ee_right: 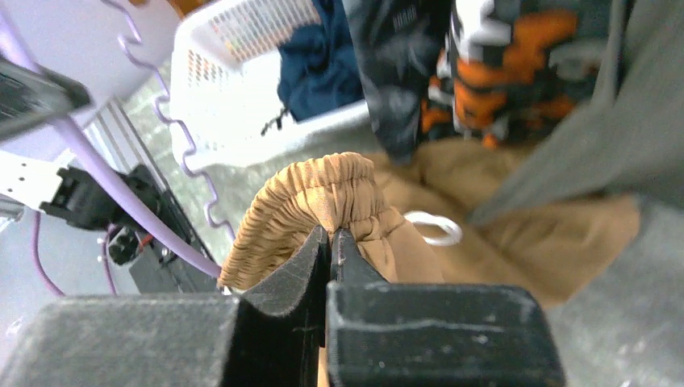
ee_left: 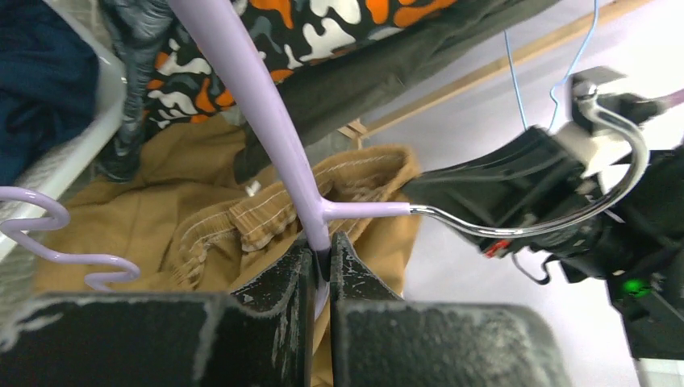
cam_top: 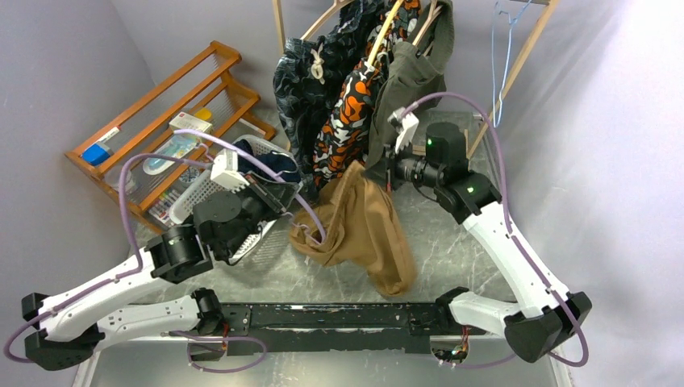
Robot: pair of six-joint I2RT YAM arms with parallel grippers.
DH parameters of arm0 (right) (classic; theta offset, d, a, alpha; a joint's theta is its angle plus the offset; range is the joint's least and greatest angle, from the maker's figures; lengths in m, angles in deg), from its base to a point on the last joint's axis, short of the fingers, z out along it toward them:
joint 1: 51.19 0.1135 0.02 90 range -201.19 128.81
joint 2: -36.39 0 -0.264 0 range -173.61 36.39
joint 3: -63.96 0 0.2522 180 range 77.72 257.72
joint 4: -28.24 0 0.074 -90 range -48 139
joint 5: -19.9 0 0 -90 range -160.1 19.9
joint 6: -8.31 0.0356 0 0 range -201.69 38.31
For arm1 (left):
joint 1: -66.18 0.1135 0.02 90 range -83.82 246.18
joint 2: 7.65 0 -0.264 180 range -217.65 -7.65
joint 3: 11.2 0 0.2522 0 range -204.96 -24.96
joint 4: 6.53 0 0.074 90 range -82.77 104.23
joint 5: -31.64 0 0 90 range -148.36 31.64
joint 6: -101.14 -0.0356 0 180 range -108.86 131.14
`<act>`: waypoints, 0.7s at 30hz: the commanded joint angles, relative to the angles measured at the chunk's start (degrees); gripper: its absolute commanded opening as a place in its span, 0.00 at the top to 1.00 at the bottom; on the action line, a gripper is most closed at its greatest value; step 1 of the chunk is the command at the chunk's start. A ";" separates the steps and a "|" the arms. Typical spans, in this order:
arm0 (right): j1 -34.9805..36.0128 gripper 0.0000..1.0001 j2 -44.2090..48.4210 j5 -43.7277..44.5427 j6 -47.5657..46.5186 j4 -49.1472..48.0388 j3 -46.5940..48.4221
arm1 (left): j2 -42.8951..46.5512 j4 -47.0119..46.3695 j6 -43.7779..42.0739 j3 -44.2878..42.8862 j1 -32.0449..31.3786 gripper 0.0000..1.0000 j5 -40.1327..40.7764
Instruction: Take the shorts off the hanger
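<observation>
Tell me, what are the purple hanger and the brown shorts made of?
The hanger looks like smooth, glossy lilac plastic, though coated wire is possible. Its hook gleams like bare silvery metal. The tan shorts look like soft, matte woven cloth: the waistband is gathered in tiny ridges and the fabric slumps in folds.

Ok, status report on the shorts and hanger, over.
Left gripper shut on hanger. Right gripper shut on tan shorts at waistband. Camouflage shorts hang close by.

Plain grey walls [cam_top: 56, 72] close round a grey marbled table [cam_top: 452, 242]; a wooden shelf [cam_top: 153, 93] sits at left, a wooden rack [cam_top: 524, 60] stands behind
</observation>
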 commanded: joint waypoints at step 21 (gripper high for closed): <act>4.35 0.54 5.19 24.22 13.75 14.13 -11.91 | 1.93 2.05 -4.23 -2.05 -0.38 0.93 2.81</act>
